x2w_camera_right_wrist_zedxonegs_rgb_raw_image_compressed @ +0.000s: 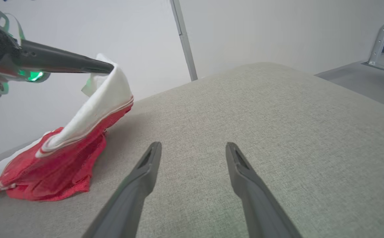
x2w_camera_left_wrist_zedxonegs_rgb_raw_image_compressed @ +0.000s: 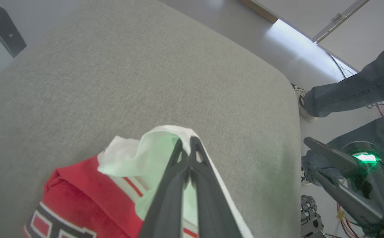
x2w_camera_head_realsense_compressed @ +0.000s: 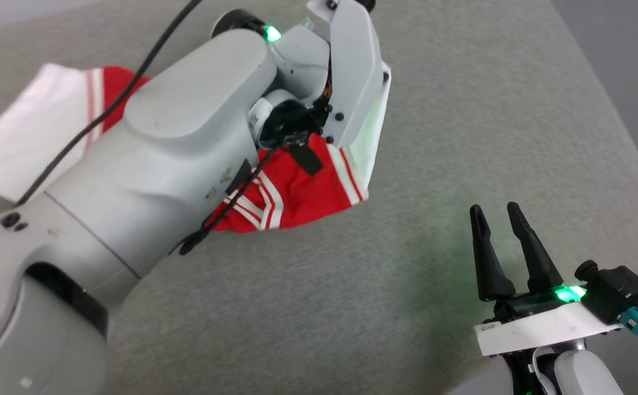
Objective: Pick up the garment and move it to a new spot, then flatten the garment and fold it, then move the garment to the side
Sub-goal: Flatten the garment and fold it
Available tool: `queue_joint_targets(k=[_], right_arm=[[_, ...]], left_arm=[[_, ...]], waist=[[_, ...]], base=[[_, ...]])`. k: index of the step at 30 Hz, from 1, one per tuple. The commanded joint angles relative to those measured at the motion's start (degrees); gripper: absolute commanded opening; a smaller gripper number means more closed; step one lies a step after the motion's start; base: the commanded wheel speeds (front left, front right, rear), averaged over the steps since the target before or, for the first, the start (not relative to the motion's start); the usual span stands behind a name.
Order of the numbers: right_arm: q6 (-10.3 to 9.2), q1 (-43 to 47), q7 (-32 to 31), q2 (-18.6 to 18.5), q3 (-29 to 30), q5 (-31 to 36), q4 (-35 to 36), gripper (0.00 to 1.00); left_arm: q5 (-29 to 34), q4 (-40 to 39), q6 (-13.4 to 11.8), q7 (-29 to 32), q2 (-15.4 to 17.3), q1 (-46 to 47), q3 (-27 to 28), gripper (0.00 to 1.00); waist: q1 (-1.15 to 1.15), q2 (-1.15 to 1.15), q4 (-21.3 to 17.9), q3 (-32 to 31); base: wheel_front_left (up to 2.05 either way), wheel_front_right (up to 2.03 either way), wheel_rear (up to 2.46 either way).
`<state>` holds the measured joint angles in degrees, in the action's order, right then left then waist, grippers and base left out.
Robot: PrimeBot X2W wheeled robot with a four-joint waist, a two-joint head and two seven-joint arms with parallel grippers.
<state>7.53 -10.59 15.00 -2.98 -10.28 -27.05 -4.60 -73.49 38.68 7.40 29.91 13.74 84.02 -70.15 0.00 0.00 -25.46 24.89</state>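
T-shirt [x2w_camera_right_wrist_zedxonegs_rgb_raw_image_compressed: 63, 155] hangs by its white sleeve from my clenched left pincer [x2w_camera_left_wrist_zedxonegs_rgb_raw_image_compressed: 186, 142]; my right pincer [x2w_camera_head_realsense_compressed: 494, 211], spread and empty, sits well off to its right.

Left arm [x2w_camera_head_realsense_compressed: 176, 137] covers the middle of the shirt [x2w_camera_head_realsense_compressed: 297, 192] in head view. Shirt print [x2w_camera_left_wrist_zedxonegs_rgb_raw_image_compressed: 51, 221] cut off at left wrist view's bottom edge, unreadable. Person's legs [x2w_camera_left_wrist_zedxonegs_rgb_raw_image_compressed: 353, 92] cut off at right edge. Left gripper [x2w_camera_right_wrist_zedxonegs_rgb_raw_image_compressed: 107, 67] base cut at right wrist view's left edge.
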Motion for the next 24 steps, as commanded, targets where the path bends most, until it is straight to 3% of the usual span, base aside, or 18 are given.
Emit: queue_joint_targets(k=[1, 3, 4, 5, 6, 18, 24], right_arm=[[-0.08, -1.07, 0.24, 0.14, -0.40, -0.55, -0.03, 1.00], [-0.08, -1.05, 0.24, 0.14, -0.64, -1.11, -0.06, 1.00], [-0.08, -0.96, 0.24, 0.14, -0.64, -1.13, -0.11, 1.00], [-0.08, -0.93, 0.24, 0.13, -0.65, -1.17, -0.16, 1.00], [-0.08, -0.89, 0.23, 0.14, -0.59, -1.19, -0.18, 1.00], [-0.08, -1.64, 0.24, 0.10, 1.04, 3.57, 0.10, 1.00], [-0.08, -0.79, 0.24, 0.08, 3.06, 7.69, -0.25, 1.00]], left_arm=[[0.38, 1.17, 0.11, -2.00, -0.46, 1.11, -0.14, 0.00], [0.75, 2.70, 0.11, -4.31, -1.20, 1.35, -0.59, 0.00], [0.39, 3.18, 0.11, -4.96, -1.61, 1.00, -0.79, 0.28], [-0.28, 3.67, 0.11, -5.15, -1.92, 0.56, -0.91, 0.49], [-0.46, 3.97, 0.11, -5.50, -2.09, 0.63, -1.08, 1.00], [-4.10, 1.67, 0.11, -8.61, -1.67, 2.09, -2.25, 1.00], [-7.39, -1.65, 0.11, -14.98, 1.21, -1.35, -1.05, 1.00]], waist=[[0.00, 0.00, -5.16, 3.81], [0.00, 0.00, -5.84, 4.14], [0.00, 0.00, -5.98, 4.14], [0.00, 0.00, -6.07, 4.12], [0.00, 0.00, -6.10, 4.13], [0.00, 0.00, -0.21, 2.27], [0.00, 0.00, 5.11, -0.79]], base=[[0.00, 0.00, 0.00], [0.00, 0.00, 0.00], [0.00, 0.00, 0.00], [0.00, 0.00, 0.00], [0.00, 0.00, 0.00], [0.00, 0.00, 0.00], [0.00, 0.00, 0.00]])
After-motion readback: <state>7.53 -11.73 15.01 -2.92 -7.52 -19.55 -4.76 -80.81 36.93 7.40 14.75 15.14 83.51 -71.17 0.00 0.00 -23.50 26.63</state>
